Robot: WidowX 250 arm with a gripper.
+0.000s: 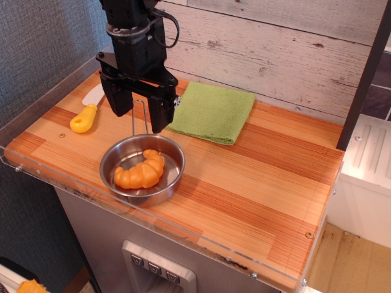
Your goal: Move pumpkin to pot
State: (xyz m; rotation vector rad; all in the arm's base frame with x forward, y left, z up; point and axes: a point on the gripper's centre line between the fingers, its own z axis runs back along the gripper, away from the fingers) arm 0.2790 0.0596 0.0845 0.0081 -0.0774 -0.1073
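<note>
The pumpkin (142, 171) lies inside the pot (116, 157), resting on the pot's floor with its curved back toward the near right rim. The pot stands on the desk (256, 177) near the front left edge; its thin wire loop handle (139, 116) extends away from the rim toward the back wall, passing between the end effector's fingers. The end effector (138, 119) hangs above the far rim of the pot, clear of the pumpkin and touching nothing. Its two dark fingers (158, 115) point downward and stand spread apart, with empty space between them. The pumpkin is therefore below and slightly forward of the end effector, well separated from both fingertips. A green cloth (212, 111) lies flat just to the right of the end effector. A yellow-handled toy knife (85, 115) lies to the left of it.
</note>
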